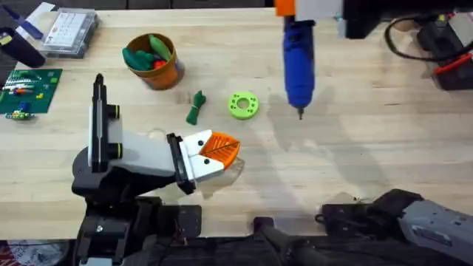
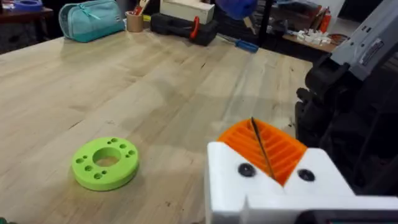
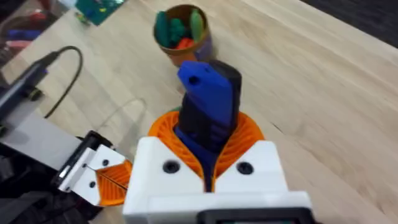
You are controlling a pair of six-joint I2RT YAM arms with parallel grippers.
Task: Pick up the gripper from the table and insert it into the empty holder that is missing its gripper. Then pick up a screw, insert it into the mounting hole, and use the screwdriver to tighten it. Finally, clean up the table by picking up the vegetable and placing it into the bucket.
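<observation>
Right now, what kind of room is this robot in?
Probably a workshop or robot lab: a wooden workbench, a green circuit board, a clear parts box, and the right gripper holding a blue electric screwdriver.

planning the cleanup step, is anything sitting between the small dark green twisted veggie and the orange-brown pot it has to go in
Nothing visible does. The small dark-green twisted toy vegetable lies on bare wood, apart from the round orange-brown bucket. The flat lime-green ring sits on the vegetable's far side, away from the bucket.
</observation>
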